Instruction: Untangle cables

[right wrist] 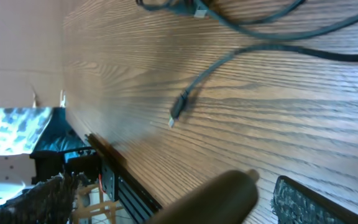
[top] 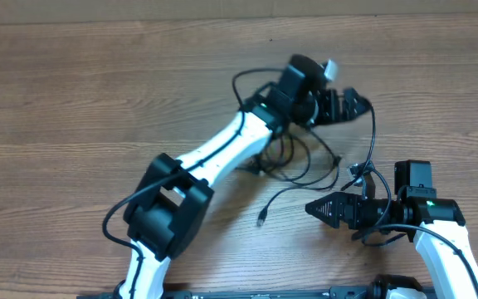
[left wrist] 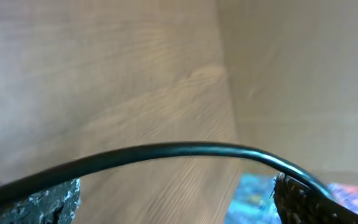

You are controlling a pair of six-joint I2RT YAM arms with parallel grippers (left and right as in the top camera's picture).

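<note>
Left claw (top: 357,103) spread wide, black cable (left wrist: 185,148) draped across its fingers (left wrist: 303,202); right claw (top: 315,209) open too

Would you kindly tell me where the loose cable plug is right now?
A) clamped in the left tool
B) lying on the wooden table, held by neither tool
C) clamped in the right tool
B: the cable plug lies free on the wooden table, apart from the right tool and farther still from the left tool.
</note>
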